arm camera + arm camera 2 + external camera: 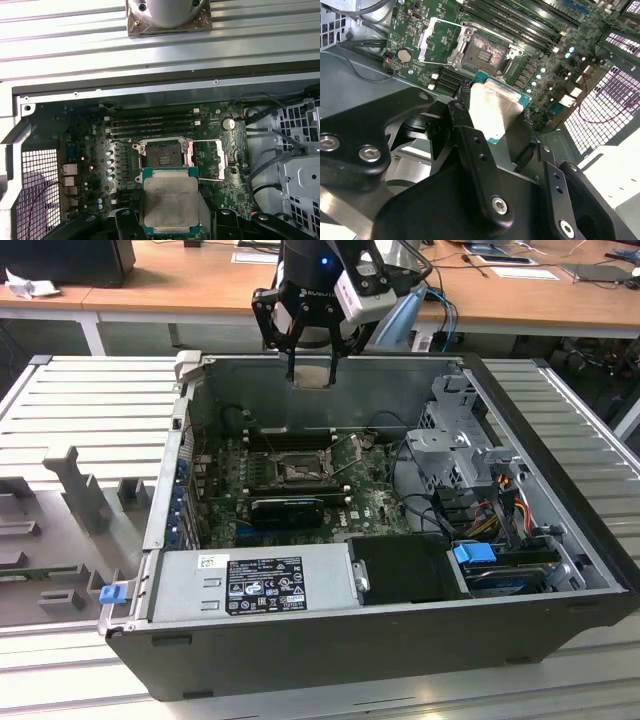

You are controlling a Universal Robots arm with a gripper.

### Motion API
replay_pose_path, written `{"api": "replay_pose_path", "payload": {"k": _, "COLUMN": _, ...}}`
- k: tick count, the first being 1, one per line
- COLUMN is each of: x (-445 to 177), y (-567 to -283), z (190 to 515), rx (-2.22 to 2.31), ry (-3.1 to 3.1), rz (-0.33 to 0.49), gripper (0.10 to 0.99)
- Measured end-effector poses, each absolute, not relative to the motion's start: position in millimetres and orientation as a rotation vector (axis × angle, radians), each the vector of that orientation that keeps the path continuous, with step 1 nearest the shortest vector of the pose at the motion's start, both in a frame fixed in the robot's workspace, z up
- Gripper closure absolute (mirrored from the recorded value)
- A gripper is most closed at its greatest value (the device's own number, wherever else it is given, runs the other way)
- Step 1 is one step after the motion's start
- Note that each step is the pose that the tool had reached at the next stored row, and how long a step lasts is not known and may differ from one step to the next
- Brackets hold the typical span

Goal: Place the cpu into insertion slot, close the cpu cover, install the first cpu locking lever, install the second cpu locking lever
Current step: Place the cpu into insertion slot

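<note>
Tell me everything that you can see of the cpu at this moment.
The cpu is a small flat square chip. Its top is dull silver-grey metal, a little scuffed, and a green edge shows around it. The tool is shut on it and grips two opposite sides. It hangs in the air over the open case, top side up, above the motherboard. It is not yet in the slot, whose cover lies flipped open beside it.

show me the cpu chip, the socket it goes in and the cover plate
flat square silver-grey cpu (170, 200), first wrist view, middle of its metal top
square dark insertion slot (162, 158), first wrist view, centre of the contact bed
thin silver metal cpu cover (220, 161), first wrist view, outer frame bar
</note>
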State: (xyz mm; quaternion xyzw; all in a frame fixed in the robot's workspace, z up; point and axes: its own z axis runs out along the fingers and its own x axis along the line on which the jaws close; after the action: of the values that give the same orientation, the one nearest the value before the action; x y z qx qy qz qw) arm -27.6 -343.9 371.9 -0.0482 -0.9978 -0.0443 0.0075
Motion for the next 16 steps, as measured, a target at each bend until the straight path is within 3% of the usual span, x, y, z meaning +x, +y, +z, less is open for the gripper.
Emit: {"api": "replay_pose_path", "payload": {"k": 16, "x": -27.7, "y": -343.9, "z": 371.2, "rx": -0.228, "ry": -3.117, "rz": -0.139, "gripper": 0.561}}
